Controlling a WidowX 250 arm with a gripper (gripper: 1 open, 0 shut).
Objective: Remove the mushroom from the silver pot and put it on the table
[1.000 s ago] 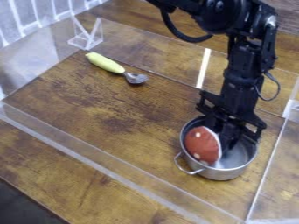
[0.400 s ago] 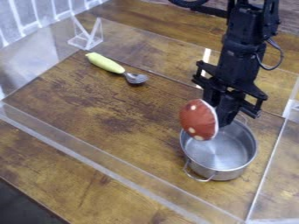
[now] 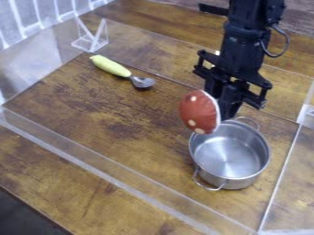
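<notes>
Nearest you lies bare plank of the table (image 3: pixel 86 138), well apart from any other object, and that is your set-down ground. Beyond it stands the silver pot (image 3: pixel 230 156), upright, with nothing visible inside. Just above its left rim hangs the mushroom (image 3: pixel 199 111), clear of the pot, cap tilted toward the camera, long axis tipped off vertical. Your gripper (image 3: pixel 218 103) points straight down, pinched on the mushroom from above. In my judgement, the release spot lies left of the pot.
</notes>
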